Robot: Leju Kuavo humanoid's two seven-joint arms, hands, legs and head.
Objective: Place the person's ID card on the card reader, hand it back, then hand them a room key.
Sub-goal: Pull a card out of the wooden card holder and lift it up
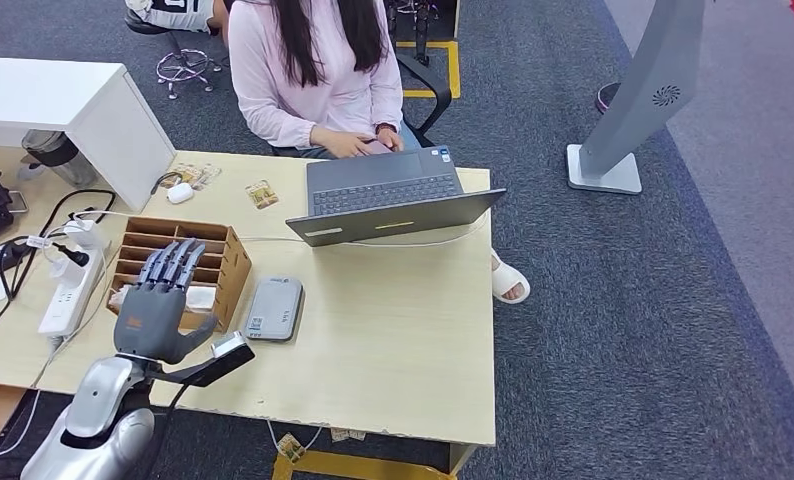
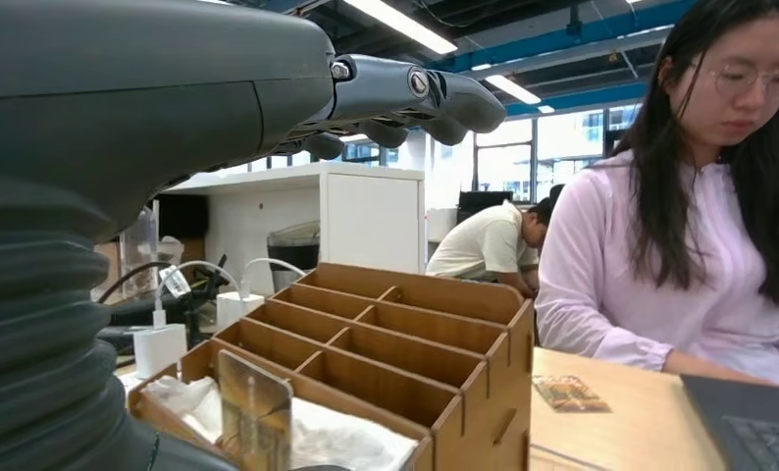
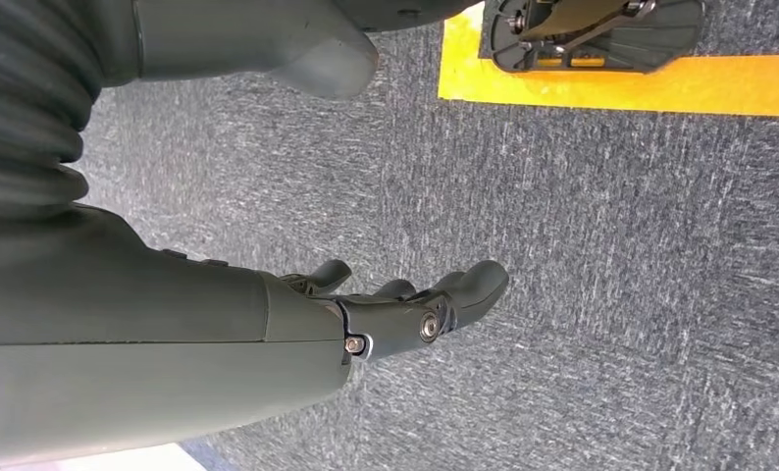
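My left hand (image 1: 158, 300) hovers over the near end of the wooden compartment box (image 1: 238, 275), fingers stretched out and apart, holding nothing. In the left wrist view the fingers (image 2: 405, 98) reach out above the box (image 2: 493, 383). A brownish card (image 2: 255, 407) stands upright in the nearest compartment beside white paper. The grey card reader (image 1: 274, 308) lies flat on the table just right of the box, with nothing on it. A person (image 1: 318, 70) in a pink shirt sits at the far side, hands off the keyboard. My right hand (image 3: 386, 314) hangs over the carpet, fingers loosely extended and empty.
An open laptop (image 1: 388, 195) stands in front of the person. A small patterned packet (image 1: 262, 193) and a white earbud case (image 1: 180, 193) lie near the far edge. A power strip (image 1: 68, 285) with cables lies left of the box, and a white cabinet (image 1: 83, 110) stands at far left.
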